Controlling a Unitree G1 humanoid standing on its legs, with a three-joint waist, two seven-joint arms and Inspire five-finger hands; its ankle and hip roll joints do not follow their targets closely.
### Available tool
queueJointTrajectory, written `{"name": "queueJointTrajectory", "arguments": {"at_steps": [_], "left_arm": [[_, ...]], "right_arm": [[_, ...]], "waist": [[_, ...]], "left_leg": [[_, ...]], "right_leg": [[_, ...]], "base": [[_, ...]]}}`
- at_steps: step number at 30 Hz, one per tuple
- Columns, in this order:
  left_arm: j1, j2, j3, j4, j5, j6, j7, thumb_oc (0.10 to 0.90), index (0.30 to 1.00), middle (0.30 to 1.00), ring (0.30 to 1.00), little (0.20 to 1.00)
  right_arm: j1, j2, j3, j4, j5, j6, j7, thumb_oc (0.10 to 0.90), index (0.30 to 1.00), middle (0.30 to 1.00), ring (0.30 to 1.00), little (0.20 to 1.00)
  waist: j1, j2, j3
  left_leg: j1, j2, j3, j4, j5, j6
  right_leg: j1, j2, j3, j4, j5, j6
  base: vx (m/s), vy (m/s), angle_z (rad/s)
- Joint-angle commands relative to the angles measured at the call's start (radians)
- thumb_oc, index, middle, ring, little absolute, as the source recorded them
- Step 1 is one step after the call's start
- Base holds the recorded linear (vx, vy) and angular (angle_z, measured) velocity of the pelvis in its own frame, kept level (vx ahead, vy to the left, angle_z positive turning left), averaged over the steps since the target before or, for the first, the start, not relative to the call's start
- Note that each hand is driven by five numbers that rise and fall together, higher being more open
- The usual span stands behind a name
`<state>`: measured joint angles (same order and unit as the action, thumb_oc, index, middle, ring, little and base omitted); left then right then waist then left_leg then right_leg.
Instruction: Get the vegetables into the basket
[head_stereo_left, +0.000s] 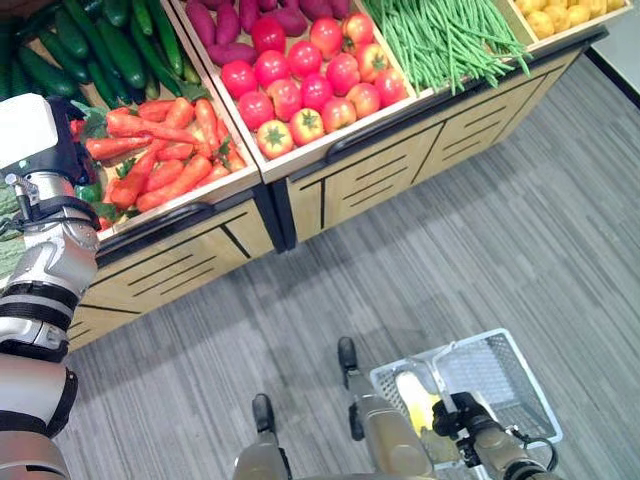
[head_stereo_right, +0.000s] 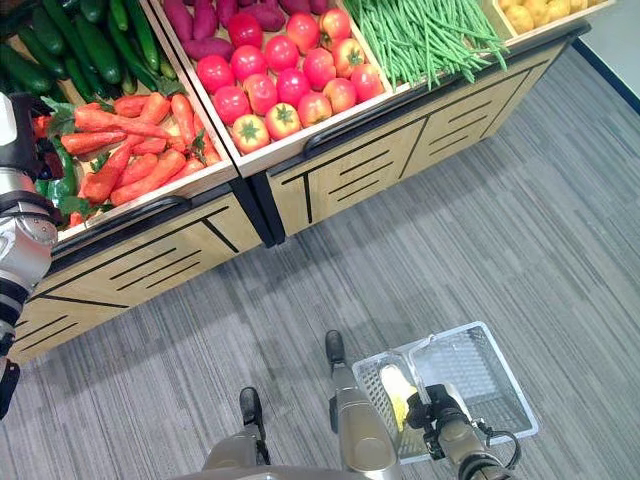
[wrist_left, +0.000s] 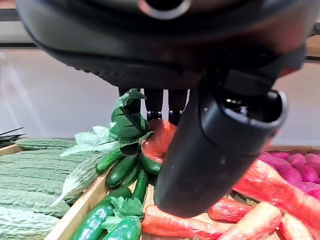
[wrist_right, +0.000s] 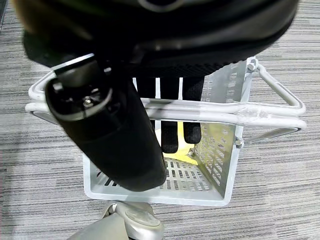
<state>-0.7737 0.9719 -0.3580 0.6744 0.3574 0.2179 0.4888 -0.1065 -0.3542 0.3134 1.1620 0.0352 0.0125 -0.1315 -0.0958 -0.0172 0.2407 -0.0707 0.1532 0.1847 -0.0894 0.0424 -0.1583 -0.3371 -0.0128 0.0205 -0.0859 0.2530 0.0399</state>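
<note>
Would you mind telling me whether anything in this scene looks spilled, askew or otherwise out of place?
Nothing stands out. The carrots, tomatoes and green beans lie in their own bins, the basket hangs level from the right hand, and the left hand is on a carrot.

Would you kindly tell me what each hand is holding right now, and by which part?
The left hand pinches a carrot at its leafy end. The right hand carries the basket by its handles.

Orange carrots (head_stereo_left: 160, 150) lie heaped in the wooden stall bin; white basket (head_stereo_left: 500, 375) holds corn (head_stereo_left: 414, 400).
</note>
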Motion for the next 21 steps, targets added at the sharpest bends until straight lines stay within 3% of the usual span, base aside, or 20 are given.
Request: {"name": "queueJointTrajectory", "arguments": {"at_steps": [1,8,10,14,16,21], "left_arm": [[-0.023,0.100,0.052,-0.103,0.106,-0.012,0.047,0.400,0.300,0.300,0.300,0.300],[0.056,0.140,0.101,-0.139,0.143,-0.018,-0.002,0.400,0.300,0.300,0.300,0.300],[0.127,0.098,0.199,-0.138,0.015,-0.045,0.019,0.400,0.300,0.300,0.300,0.300],[0.151,0.099,0.242,-0.075,-0.054,-0.048,0.039,0.400,0.300,0.300,0.300,0.300],[0.189,0.033,0.309,-0.070,-0.204,-0.089,0.062,0.400,0.300,0.300,0.300,0.300],[0.218,0.007,0.302,-0.054,-0.233,-0.100,0.021,0.400,0.300,0.300,0.300,0.300]], "right_arm": [[0.091,-0.020,0.009,0.017,-0.043,0.012,0.007,0.400,0.300,0.300,0.300,0.300],[0.104,-0.021,-0.003,0.022,-0.068,0.027,0.029,0.400,0.300,0.300,0.300,0.300],[0.110,-0.011,-0.012,0.023,-0.082,0.033,0.034,0.400,0.300,0.300,0.300,0.300],[0.106,-0.014,-0.003,0.028,-0.094,0.045,0.037,0.400,0.300,0.300,0.300,0.300],[0.103,-0.006,-0.007,0.026,-0.102,0.052,0.036,0.400,0.300,0.300,0.300,0.300],[0.095,-0.009,-0.010,0.027,-0.113,0.064,0.041,0.400,0.300,0.300,0.300,0.300]], "waist": [[-0.014,-0.008,-0.122],[-0.001,-0.007,-0.150],[0.007,-0.011,-0.161],[0.003,-0.004,-0.180],[0.002,-0.004,-0.192],[-0.004,0.007,-0.214]], "left_leg": [[-0.010,0.002,-0.033,0.002,0.024,0.005],[0.032,-0.017,-0.045,0.002,0.010,0.015],[0.044,-0.021,-0.046,0.002,0.006,0.018],[0.071,-0.026,-0.044,0.002,-0.003,0.021],[0.088,-0.028,-0.044,0.002,-0.008,0.023],[0.111,-0.035,-0.046,0.002,-0.017,0.028]], "right_leg": [[0.064,-0.104,0.002,0.024,-0.101,0.139],[0.120,-0.118,-0.008,0.020,-0.111,0.144],[0.131,-0.122,-0.008,0.021,-0.114,0.144],[0.159,-0.124,-0.006,0.021,-0.122,0.146],[0.171,-0.126,-0.004,0.025,-0.127,0.146],[0.197,-0.128,-0.002,0.028,-0.136,0.145]], "base": [[0.04,0.050,0.06],[0.02,0.031,0.05],[0.03,0.029,0.04],[0.04,0.018,-0.01],[0.04,0.007,0.03],[0.00,0.000,0.00]]}}
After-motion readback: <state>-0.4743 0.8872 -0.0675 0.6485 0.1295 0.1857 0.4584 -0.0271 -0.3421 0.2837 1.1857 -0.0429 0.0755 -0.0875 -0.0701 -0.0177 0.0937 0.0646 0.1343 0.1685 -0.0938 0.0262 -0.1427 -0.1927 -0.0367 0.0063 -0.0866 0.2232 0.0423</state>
